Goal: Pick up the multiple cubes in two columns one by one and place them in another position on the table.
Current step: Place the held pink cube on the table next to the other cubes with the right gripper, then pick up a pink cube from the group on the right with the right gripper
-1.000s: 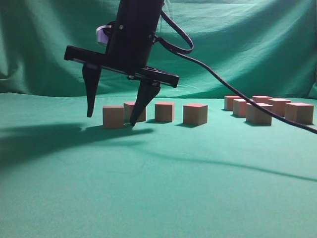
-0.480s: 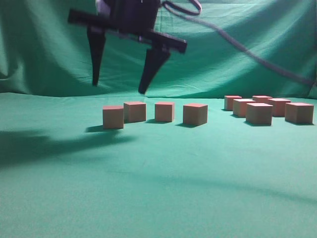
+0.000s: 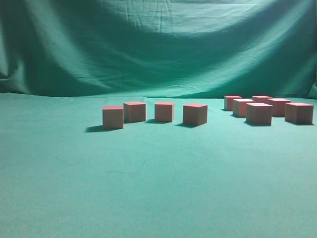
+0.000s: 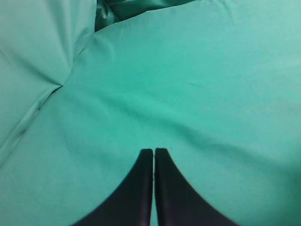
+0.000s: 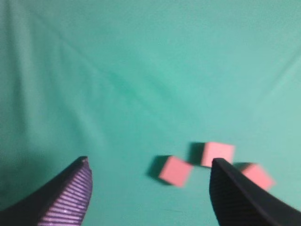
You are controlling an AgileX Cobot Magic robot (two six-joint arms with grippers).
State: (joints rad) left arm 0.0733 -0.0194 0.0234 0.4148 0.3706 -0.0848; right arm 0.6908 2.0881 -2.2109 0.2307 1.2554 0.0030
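Green cloth hangs wrinkled behind the surface (image 3: 158, 198), which is covered in smooth teal-green fabric. A second ago the right arm stood low over the left row of cubes, its open prongs straddling the leftmost one; now it has lifted clear out of the exterior view, and all four cubes of that row sit just where they were. By my reading a cube has just been set down and released, so the arm should next head back for another.

On the left, the four placed cubes (image 3: 154, 113) stand in a loose line, slightly apart, the leftmost a little nearer the camera. To the right, well apart from them, the remaining cubes (image 3: 267, 109) cluster in two short columns; I count six, some partly hidden. They are plain matte blocks, pinkish-red on top and paler on the sides.

From the right wrist view, the right end effector (image 5: 150, 181) hangs wide apart and empty above three blurred cubes. The left end effector (image 4: 154, 155) is pressed closed on nothing, over bare cloth.
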